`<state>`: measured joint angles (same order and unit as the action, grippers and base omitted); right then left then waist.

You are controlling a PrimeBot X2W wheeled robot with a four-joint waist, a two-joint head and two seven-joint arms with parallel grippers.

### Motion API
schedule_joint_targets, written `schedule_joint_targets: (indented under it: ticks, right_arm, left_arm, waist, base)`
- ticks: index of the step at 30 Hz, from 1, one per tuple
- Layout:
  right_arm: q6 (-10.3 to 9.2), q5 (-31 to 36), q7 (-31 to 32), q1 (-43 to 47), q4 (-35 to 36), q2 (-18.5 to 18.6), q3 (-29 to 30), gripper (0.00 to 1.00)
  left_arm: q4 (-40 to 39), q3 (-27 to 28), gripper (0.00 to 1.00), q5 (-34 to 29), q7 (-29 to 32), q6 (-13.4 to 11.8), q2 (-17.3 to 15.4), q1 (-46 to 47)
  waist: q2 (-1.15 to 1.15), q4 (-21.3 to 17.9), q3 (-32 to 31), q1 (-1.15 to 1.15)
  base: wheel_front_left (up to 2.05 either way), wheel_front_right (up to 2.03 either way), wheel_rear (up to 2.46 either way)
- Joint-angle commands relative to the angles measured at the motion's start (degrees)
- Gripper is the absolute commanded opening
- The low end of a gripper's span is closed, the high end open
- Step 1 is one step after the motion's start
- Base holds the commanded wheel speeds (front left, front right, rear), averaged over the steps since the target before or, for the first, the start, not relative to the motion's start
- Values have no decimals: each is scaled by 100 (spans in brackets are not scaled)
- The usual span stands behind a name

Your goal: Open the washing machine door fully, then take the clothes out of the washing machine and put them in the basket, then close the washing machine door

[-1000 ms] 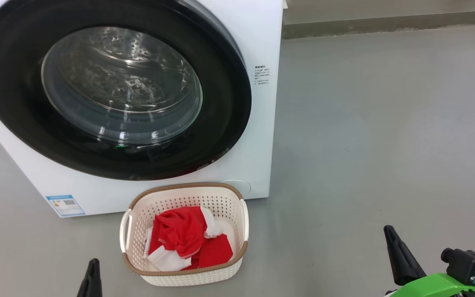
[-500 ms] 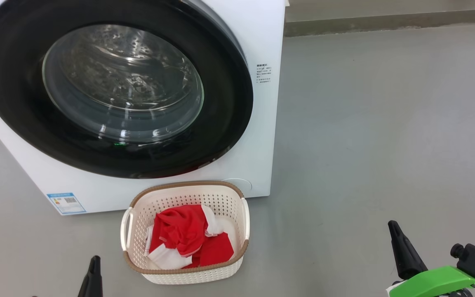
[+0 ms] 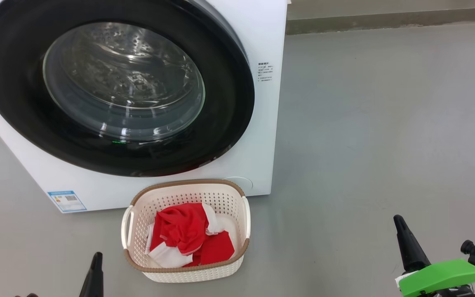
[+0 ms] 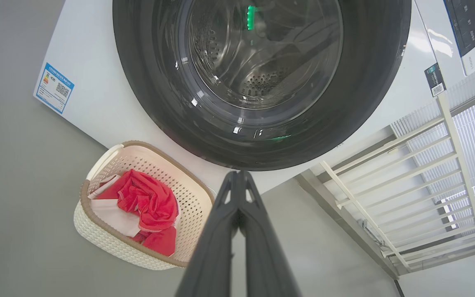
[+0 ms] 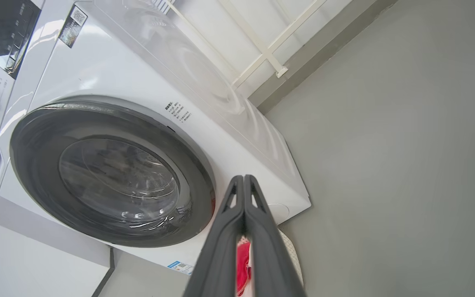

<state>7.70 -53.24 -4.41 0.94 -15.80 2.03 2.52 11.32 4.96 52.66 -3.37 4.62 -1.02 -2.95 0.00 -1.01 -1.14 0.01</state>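
Clothes in basket, before washing machine.

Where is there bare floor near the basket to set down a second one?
The widest bare floor lies right of the washing machine and the basket, reaching the wall base. A narrower patch lies left of the basket, in front of the blue label. Crowded: between basket and machine, no gap shows.

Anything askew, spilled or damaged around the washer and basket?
Nothing stands out. The washing machine door sits shut, the clothes lie inside the upright basket, none on the floor, and the left pincer and right pincer are shut, empty.
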Motion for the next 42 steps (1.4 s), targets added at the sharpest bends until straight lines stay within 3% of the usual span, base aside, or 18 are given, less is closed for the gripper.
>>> schedule_joint_targets:
  ticks: [1, 42]
  right_arm:
    - [-11, -239, 62, -282, 159, 100, -28, 0]
    - [-18, -2950, 758, -589, 176, 137, 219, 0]
  left_arm:
    - [-101, 92, 0, 255, 59, 80, -98, 306]
    - [172, 140, 0, 2942, 734, 230, -162, 749]
  waist:
    - [0, 4, 5, 0]
    - [0, 75, 98, 0]
  base:
    - [0, 0, 0]
    - [0, 0, 0]
